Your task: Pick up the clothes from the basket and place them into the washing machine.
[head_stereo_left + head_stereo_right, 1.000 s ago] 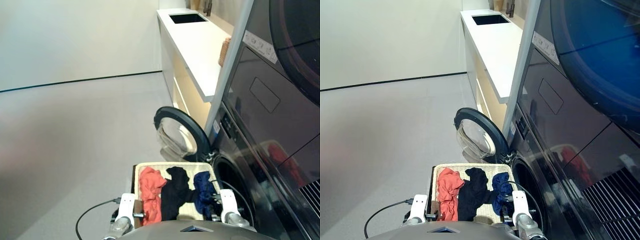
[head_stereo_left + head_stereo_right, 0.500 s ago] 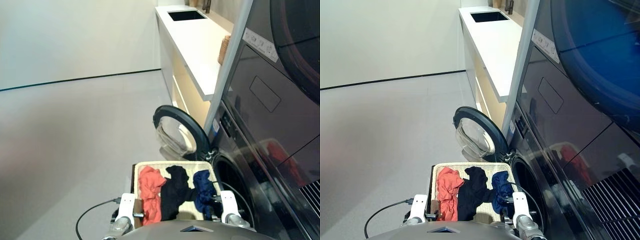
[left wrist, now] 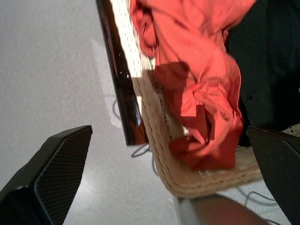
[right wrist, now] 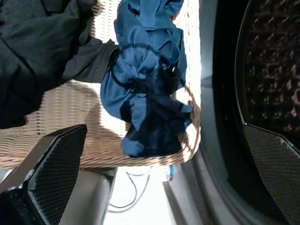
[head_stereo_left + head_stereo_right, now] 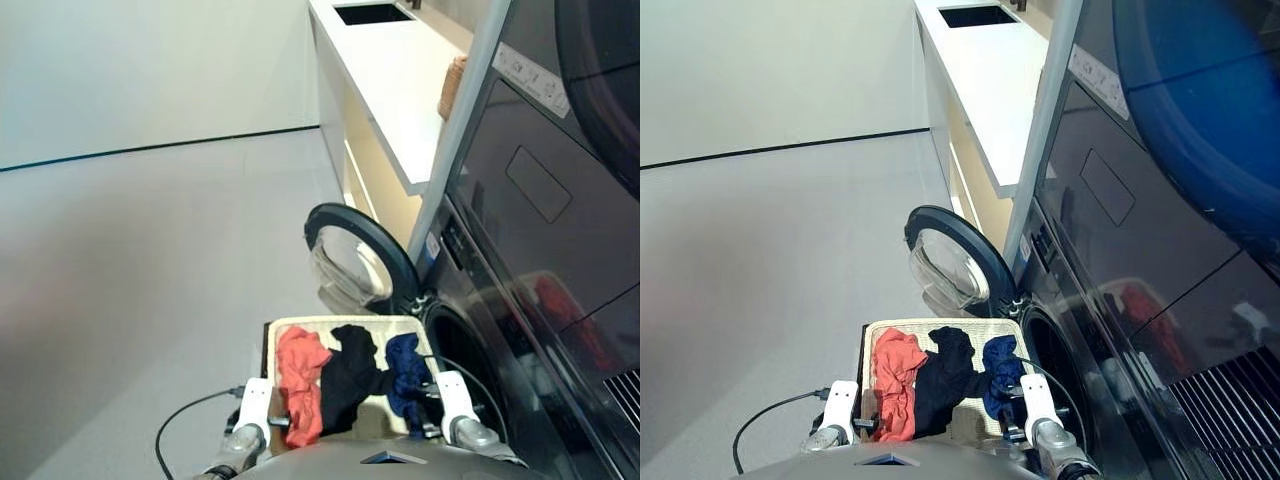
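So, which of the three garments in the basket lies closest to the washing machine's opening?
The navy blue garment, at the basket's end beside the washing machine; the black garment is in the middle and the orange-red garment farthest.

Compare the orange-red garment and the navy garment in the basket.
The orange-red garment lies at the basket's left end, farthest from the washing machine; the navy garment lies at the right end, beside its porthole. The orange-red one spreads longer; the navy one is bunched smaller. Both are crumpled, flanking the black garment, ungripped.
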`<state>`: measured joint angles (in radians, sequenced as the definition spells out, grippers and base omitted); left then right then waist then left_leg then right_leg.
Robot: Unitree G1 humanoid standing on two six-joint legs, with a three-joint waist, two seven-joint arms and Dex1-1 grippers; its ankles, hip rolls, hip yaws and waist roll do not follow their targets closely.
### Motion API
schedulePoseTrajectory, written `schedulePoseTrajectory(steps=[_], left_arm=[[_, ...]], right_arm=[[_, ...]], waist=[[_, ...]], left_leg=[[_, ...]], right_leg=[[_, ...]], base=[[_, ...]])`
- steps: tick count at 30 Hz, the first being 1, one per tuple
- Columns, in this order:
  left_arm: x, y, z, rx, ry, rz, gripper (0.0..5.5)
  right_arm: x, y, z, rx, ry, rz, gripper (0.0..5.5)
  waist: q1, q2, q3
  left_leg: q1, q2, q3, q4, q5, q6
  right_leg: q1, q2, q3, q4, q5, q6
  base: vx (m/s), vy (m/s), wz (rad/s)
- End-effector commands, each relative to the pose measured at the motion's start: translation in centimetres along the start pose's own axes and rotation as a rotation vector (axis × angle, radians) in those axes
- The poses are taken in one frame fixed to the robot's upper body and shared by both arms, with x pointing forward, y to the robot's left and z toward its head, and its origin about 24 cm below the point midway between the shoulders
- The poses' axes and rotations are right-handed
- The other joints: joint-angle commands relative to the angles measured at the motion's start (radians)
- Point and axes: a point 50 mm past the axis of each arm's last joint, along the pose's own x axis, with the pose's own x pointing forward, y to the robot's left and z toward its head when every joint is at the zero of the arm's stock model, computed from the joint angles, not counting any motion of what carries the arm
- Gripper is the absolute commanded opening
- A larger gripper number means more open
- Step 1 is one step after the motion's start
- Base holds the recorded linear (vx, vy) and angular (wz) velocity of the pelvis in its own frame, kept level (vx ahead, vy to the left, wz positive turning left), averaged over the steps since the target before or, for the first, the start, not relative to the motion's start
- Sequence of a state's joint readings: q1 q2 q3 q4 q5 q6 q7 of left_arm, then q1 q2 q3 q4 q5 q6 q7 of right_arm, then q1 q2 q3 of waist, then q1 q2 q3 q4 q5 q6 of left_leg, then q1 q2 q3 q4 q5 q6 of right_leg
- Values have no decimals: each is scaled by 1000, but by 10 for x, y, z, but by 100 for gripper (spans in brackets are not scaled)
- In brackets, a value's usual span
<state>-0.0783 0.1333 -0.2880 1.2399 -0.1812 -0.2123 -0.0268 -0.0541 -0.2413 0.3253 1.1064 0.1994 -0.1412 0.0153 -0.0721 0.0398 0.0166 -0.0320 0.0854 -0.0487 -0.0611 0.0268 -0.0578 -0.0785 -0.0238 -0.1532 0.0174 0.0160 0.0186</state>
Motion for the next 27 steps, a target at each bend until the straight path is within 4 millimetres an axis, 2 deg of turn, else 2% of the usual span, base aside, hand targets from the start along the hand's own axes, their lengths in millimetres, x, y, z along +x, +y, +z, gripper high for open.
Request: schedulePoseTrajectory(steps=[1,2,4,7,10,15,20,23,27], left_arm=[[9,23,52,68,-148,58,550],[12,16,64,87,-174,43,550],[14,11,78,94,-215,48,550],[16,11,104,104,-292,69,550],[16,8,129,124,-361,70,550],[13,10,167,125,-460,97,550],[6,24,202,54,-550,155,550],[0,33,226,36,-612,197,550],[-14,59,258,-12,-697,287,550]], right_arm=[[12,8,66,-84,-213,38,550],[19,24,83,-133,-217,22,550],[18,27,83,-134,-227,49,550],[19,33,112,-191,-317,43,550],[14,41,145,-211,-446,64,550],[3,48,188,-203,-612,92,550],[-18,57,234,-179,-808,131,550],[-29,59,255,-168,-900,134,550],[-46,63,280,-180,-1016,148,550]], waist=[[-11,-100,57],[-3,-95,69],[0,-89,97],[-1,-86,138],[-6,-86,169],[-17,-85,204],[-35,-98,229],[-47,-105,232],[-62,-108,232]], left_leg=[[-14,-77,74,43,-59,25],[-33,-79,72,51,-60,26],[-69,-83,68,76,-64,28],[-136,-90,67,129,-75,31],[-198,-88,71,155,-76,32],[-293,-84,77,190,-75,30],[-427,-80,88,252,-78,25],[-534,-74,87,310,-89,24],[-670,-69,82,398,-115,31]], right_leg=[[-8,-53,45,-42,4,121],[-23,-57,40,-36,5,120],[-55,-61,40,-19,5,119],[-108,-64,45,9,4,115],[-172,-67,54,36,4,114],[-276,-67,63,80,2,111],[-407,-64,75,110,17,109],[-498,-59,85,132,20,106],[-627,-49,98,193,10,101]], base=[[0,0,0],[0,0,0],[0,0,0],[-61,47,45],[-64,42,-59],[-44,23,-59],[-69,23,-51],[-69,9,-1],[-15,6,11]])
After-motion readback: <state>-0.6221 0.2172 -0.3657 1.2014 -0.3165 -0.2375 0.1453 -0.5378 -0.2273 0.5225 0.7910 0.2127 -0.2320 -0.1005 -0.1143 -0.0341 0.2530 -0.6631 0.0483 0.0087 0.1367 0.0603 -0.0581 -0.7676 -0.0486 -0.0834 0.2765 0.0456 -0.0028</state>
